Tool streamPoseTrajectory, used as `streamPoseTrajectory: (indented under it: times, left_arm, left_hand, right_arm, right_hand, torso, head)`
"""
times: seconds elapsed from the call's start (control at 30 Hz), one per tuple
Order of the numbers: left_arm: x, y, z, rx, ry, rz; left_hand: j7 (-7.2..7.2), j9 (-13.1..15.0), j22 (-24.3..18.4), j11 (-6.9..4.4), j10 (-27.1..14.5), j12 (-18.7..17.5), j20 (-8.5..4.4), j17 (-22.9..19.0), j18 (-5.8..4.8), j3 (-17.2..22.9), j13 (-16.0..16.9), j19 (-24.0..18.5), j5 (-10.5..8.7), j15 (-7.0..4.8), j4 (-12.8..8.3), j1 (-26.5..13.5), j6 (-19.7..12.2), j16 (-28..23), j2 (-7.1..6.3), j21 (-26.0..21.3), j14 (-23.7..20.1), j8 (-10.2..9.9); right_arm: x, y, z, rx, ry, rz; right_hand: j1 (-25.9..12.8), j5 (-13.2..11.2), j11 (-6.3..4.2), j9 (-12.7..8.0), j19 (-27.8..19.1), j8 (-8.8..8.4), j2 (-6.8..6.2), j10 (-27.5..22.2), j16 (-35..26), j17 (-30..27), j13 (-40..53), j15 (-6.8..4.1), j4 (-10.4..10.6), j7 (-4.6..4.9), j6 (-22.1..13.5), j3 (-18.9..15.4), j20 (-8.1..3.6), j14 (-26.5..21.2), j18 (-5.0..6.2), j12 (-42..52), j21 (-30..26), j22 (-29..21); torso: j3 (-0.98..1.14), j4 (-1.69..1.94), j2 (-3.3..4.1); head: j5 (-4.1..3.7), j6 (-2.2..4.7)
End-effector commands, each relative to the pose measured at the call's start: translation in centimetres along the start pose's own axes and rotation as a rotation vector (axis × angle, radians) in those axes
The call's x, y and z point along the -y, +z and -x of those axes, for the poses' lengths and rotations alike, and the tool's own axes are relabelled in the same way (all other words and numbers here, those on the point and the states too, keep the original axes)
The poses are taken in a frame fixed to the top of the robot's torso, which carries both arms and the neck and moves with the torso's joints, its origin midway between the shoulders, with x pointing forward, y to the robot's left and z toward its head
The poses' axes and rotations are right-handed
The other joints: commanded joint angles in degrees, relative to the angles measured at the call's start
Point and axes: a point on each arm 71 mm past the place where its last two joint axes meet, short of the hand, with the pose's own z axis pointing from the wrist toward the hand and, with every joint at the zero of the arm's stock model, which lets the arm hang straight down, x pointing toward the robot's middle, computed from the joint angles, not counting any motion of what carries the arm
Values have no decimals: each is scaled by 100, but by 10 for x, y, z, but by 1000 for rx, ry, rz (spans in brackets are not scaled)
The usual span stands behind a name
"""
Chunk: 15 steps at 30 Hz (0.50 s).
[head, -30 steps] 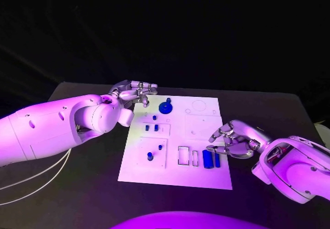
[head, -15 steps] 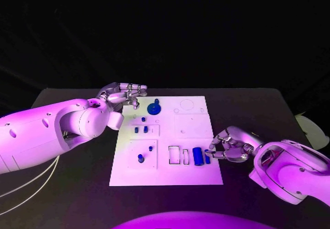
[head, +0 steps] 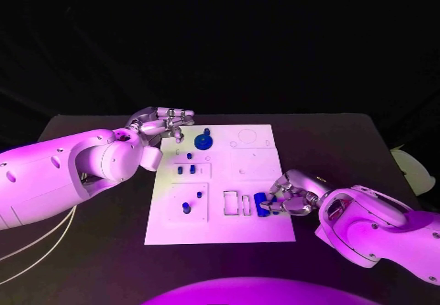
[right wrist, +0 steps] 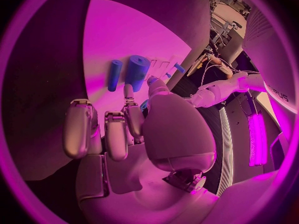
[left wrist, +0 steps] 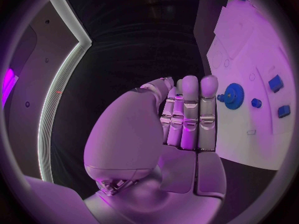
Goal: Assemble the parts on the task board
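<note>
The white task board (head: 259, 170) lies in the middle of the black table. A blue gear (head: 203, 142) (left wrist: 234, 95) sits near its far left corner, with small blue parts (head: 187, 169) (left wrist: 275, 82) and two more (head: 186, 207) down the left side. A thick blue block (head: 262, 204) (right wrist: 137, 69) and a thinner blue bar (right wrist: 114, 74) lie beside two vacant slots (head: 238, 203). My right hand (head: 290, 196) (right wrist: 127, 127) is curled at the block's right side, thumb and a finger flanking it. My left hand (head: 166, 123) (left wrist: 187, 114) hovers by the far left corner, holding nothing.
The board's far right quarter shows round recesses (head: 248, 136) and a square panel (head: 255, 166). A pale object (head: 412, 170) sits off the table's right edge. Cables (head: 37, 244) trail at the left.
The camera has shifted. My right hand has moved in from the board's right edge onto the thick blue block. The blocks keep their place by the slots; my left hand stays at the corner.
</note>
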Motion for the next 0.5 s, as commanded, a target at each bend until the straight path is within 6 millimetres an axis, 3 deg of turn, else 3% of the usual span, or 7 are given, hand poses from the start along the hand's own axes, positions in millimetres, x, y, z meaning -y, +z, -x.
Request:
streamPoseTrajectory:
  times: [0.03,0.5]
  left_arm:
    - [1,0,-3,-23,-7,-9]
    - [1,-1,-2,-28,-8,-4]
  left_hand:
    - [4,-6,-6,3,-37,38,11,-8,114,7,4,-8,-8,3,-30,-9,9,-23,30,-20,-22,4]
    - [12,-13,-58,15,-61,48,19,-16,122,-29,1,-38,-11,15,8,-90,-1,-30,32,-94,-30,2]
  right_arm:
    - [0,2,-2,6,-41,-9]
    - [-2,7,-13,-15,-125,1]
  right_hand:
    - [-88,-52,-5,29,97,37,1,45,19,701,15,-12,2,-50,6,-58,-25,448,-72,33,8,993]
    - [-458,-396,-40,241,91,147,56,45,26,721,48,-39,13,-97,20,-404,-50,447,-66,16,-46,998]
  torso:
    - [-1,0,1]
    - [-2,-4,0]
  head:
    - [18,-20]
    - [45,-45]
